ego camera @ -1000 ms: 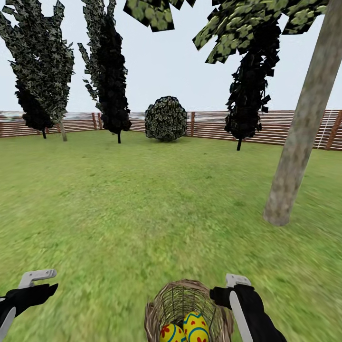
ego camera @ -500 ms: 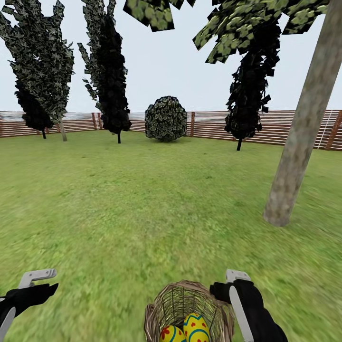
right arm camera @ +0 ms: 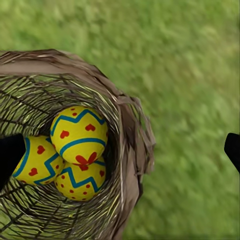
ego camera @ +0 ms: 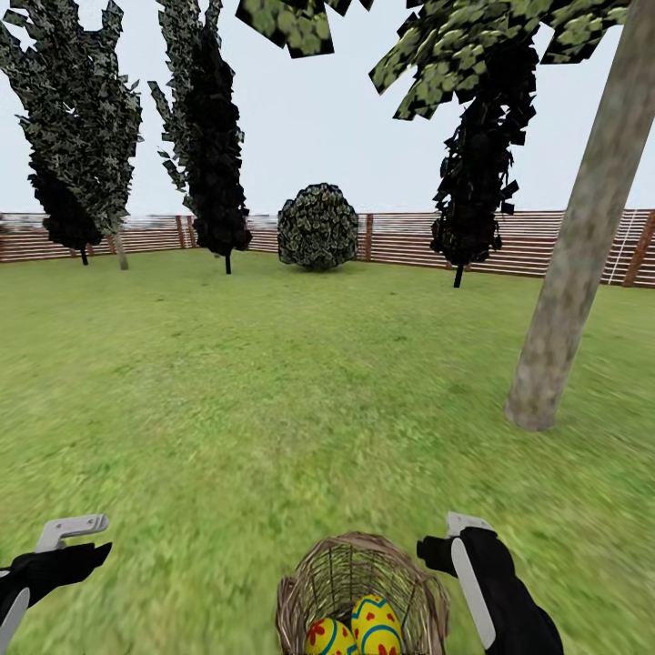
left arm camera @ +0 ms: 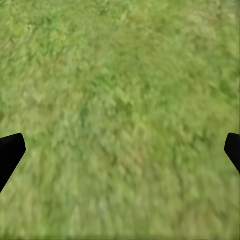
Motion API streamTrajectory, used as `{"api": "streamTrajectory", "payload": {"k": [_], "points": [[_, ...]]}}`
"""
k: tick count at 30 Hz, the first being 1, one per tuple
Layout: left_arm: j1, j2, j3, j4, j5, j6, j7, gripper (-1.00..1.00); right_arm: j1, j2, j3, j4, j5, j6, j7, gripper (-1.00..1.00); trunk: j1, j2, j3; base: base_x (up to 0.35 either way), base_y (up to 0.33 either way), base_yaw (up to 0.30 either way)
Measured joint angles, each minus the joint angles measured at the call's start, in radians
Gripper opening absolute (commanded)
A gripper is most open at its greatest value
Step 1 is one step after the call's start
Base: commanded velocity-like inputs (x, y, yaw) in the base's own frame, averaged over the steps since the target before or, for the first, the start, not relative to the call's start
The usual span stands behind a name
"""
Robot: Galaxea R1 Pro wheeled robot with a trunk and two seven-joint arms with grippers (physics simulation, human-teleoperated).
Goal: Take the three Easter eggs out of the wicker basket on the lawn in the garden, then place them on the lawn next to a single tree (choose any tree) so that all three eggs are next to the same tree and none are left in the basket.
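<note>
Progress: nothing is moved yet, as I judge it; all three Easter eggs (right arm camera: 75, 155) lie together inside the wicker basket (ego camera: 362, 591), so the whole carrying is left to do.
Basket place: on the lawn (ego camera: 273, 400), just in front of the robot, between the two arms and closer to the right one.
Eggs: yellow with blue zigzag bands and red marks; in the right wrist view three are touching each other at the bottom of the basket.
Tree: a pale, thick trunk (ego camera: 573, 273) stands ahead on the right, well apart from the basket; it seems a good place for the eggs.
Right claw (right arm camera: 120, 152): wide open and holding nothing; one dark fingertip is over the basket inside, near the eggs, the other is over the grass outside the rim. I cannot tell if it touches the wicker.
Left claw (left arm camera: 120, 150): also wide open, empty, with only grass under it, apart from the basket.
Next step: probably to bring the right claw over one egg and close.
</note>
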Motion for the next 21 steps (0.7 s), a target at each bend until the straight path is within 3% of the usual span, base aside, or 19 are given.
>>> {"api": "streamTrajectory", "payload": {"k": [16, 21], "points": [[-0.001, 0.008, -0.002, -0.015, -0.001, 0.003, 0.0, 1.0, -0.013, 0.003, 0.005, 0.039, -0.001, -0.009, -0.002, 1.0, 0.061, -0.112, -0.05, 0.0, 0.0, 0.0], [0.0, 0.01, -0.002, -0.03, 0.0, 0.037, -0.001, 1.0, -0.024, 0.001, 0.002, 0.06, -0.001, -0.013, -0.001, 1.0, 0.081, -0.147, -0.066, 0.0, 0.0, 0.0]]}}
